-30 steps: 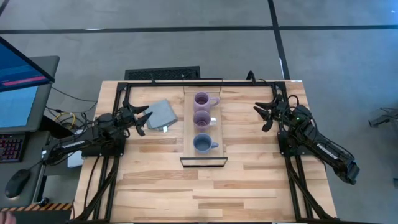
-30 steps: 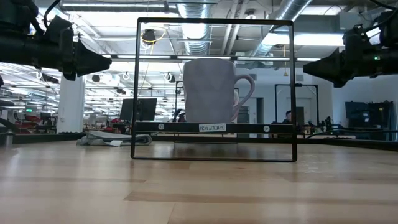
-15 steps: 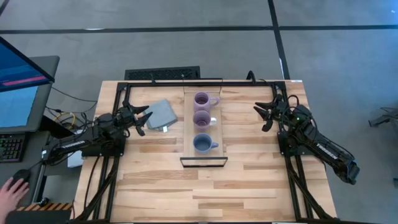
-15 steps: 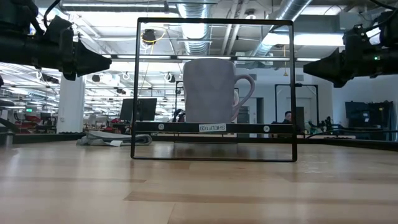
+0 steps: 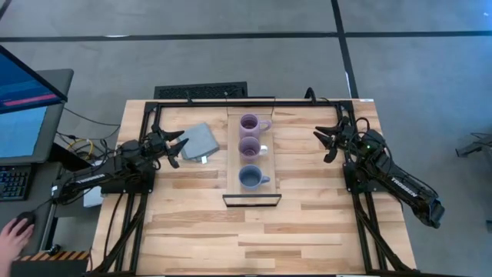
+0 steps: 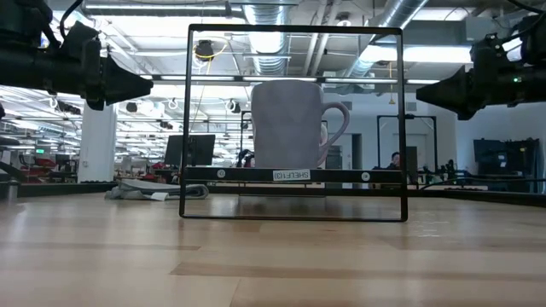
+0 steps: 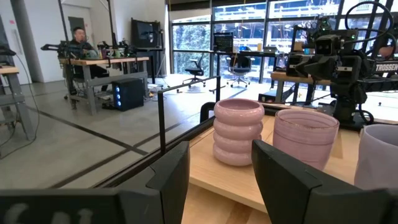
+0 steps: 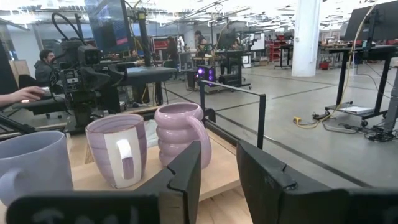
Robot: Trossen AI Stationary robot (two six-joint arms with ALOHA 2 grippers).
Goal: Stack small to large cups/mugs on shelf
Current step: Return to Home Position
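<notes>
Three mugs stand in a row on the light-wood shelf (image 5: 231,154): a ribbed lavender mug (image 5: 249,123) at the far end, a smooth lavender mug (image 5: 249,146) in the middle, a blue mug (image 5: 249,177) nearest. They stand on their bases, handles toward the table's right. My left gripper (image 5: 178,144) hovers open left of the shelf, above the table. My right gripper (image 5: 324,144) hovers open right of the shelf. The left wrist view shows the ribbed mug (image 7: 238,130), the smooth mug (image 7: 305,137) and the blue mug (image 7: 379,155).
A grey-blue folded cloth (image 5: 198,141) lies on the slatted tabletop (image 5: 307,223) between my left gripper and the shelf. A thin black frame (image 6: 294,124) stands around the shelf. A person's hand (image 5: 11,231) rests on a mouse off the table's left.
</notes>
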